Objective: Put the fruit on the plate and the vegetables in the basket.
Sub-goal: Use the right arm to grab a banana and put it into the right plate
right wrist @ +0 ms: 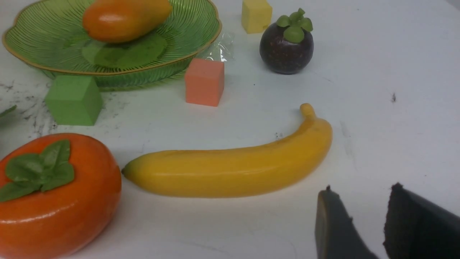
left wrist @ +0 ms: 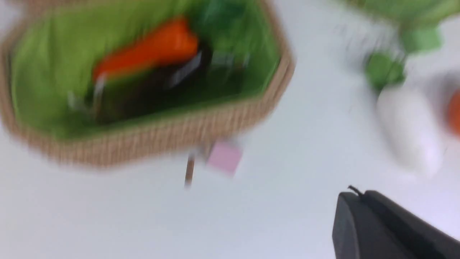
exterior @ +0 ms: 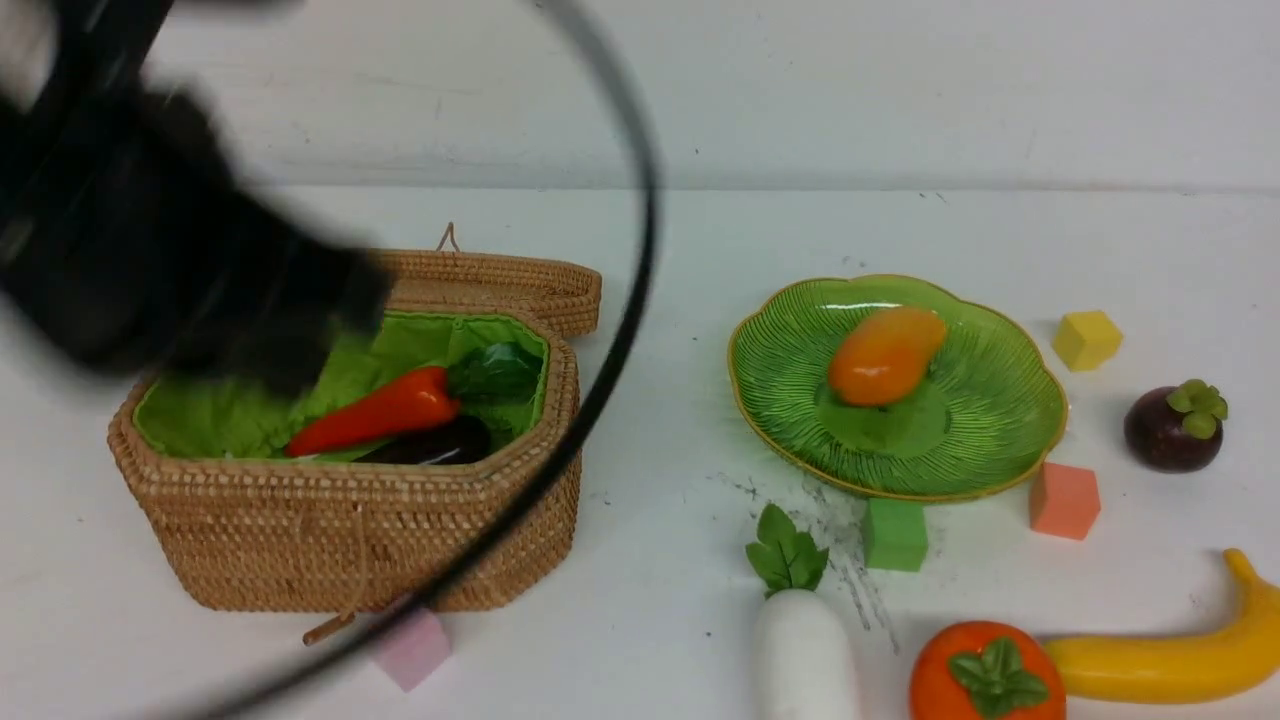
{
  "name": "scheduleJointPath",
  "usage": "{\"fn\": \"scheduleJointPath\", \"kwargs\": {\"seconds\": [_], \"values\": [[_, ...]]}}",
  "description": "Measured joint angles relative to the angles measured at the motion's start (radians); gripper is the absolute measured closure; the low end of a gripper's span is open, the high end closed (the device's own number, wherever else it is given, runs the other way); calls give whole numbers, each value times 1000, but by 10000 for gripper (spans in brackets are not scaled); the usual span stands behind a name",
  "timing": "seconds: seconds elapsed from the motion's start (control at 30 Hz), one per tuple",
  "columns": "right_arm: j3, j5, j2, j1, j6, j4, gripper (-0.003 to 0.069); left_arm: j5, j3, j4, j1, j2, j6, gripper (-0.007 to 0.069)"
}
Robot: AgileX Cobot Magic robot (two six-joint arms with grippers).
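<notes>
Shows left fingers (left wrist: 373, 226) pressed together above worktop (left wrist: 143, 216) near basket (exterior: 350, 530) holding carrot (exterior: 375, 415) and eggplant (exterior: 435, 445), centre left. Shows right fingers (right wrist: 413, 223) partly apart, empty, near banana (right wrist: 233, 169); mango (exterior: 885, 352) on plate (exterior: 990, 430), centre right.

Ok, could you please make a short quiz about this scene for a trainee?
1. True or false: the mango lies on the plate.
2. Which vegetable is not yet in the basket? A carrot, B eggplant, C radish.
3. How many fruits lie on the table, off the plate?
Key: 1 true; 2 C; 3 three: persimmon, banana, mangosteen.
</notes>
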Motion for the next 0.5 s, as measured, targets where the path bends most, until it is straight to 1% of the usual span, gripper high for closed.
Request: {"fn": "scheduleJointPath", "kwargs": {"seconds": [0.1, 0.13, 0.17, 0.27, 0.4, 0.5], "values": [[0, 0, 0, 0, 0, 0, 416, -55, 229, -13, 0, -166, -89, 638], [0, 0, 0, 0, 0, 0, 416, -66, 243, -13, 0, -177, -94, 638], [0, 0, 0, 0, 0, 0, 416, -106, 347, -21, 0, -252, -132, 638], [0, 0, 0, 0, 0, 0, 416, -179, 495, -25, 0, -411, -214, 638], [0, 0, 0, 0, 0, 0, 416, -198, 581, -25, 0, -554, -268, 638], [0, 0, 0, 0, 0, -1, 416, -191, 600, -25, 0, -631, -278, 638]]}}
